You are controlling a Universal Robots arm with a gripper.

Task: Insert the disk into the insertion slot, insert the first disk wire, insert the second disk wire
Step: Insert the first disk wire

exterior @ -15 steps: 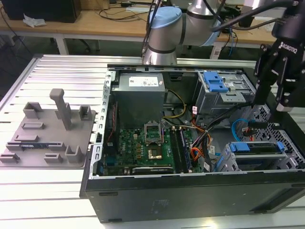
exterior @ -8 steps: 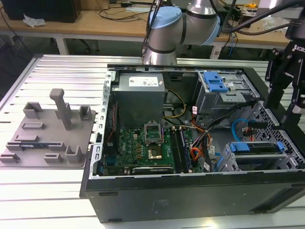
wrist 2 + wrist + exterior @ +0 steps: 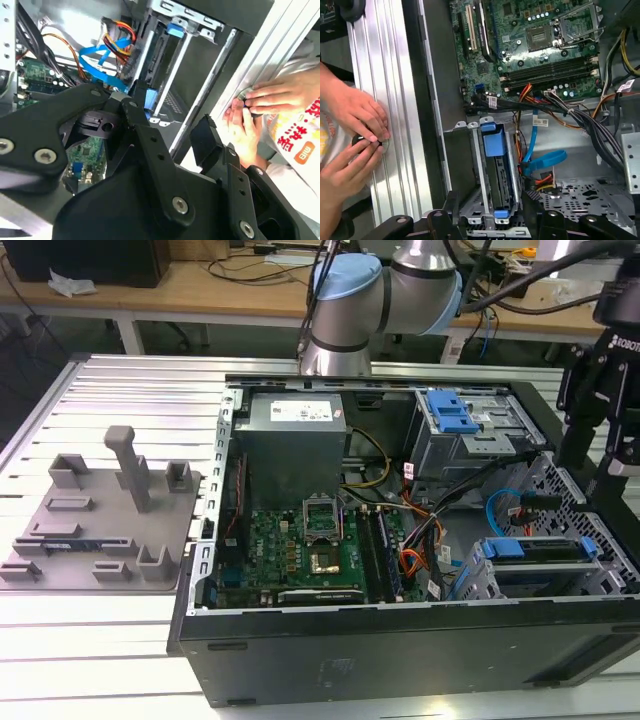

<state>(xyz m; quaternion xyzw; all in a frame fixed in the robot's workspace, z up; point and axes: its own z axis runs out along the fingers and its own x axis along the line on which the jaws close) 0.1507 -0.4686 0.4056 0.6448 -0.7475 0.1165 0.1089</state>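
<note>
Slotted aluminium table [image 3: 120, 390] carries an open black case [image 3: 400, 650] lying on its side. Arm [image 3: 350, 300] reaches in from behind the case. On the exterior view's left a grey plate [image 3: 100, 520] with pegs sits on the table, just beside the case. Green board [image 3: 300, 540] covers part of the case floor.

Slot [image 3: 480, 575] is the low perforated cage in the case corner at the exterior view's right, near the front wall. Disk [image 3: 540, 550] sits inside it, with its blue carrier tabs showing at the cage mouth (in the first wrist view it appears edge-on inside the cage).

Gripper [image 3: 597, 458] hangs above the slot and apart from it. Its jaws are spread wide with nothing between them. In the first wrist view the fingers [image 3: 452, 212] straddle the cage from above.

A person's hands [image 3: 352, 117] rest on the table rail outside the case, fingers on a small black knob [image 3: 362, 141].

Blue cable [image 3: 545, 160] loops just beside the slot; whether it is plugged in I can't tell.
</note>
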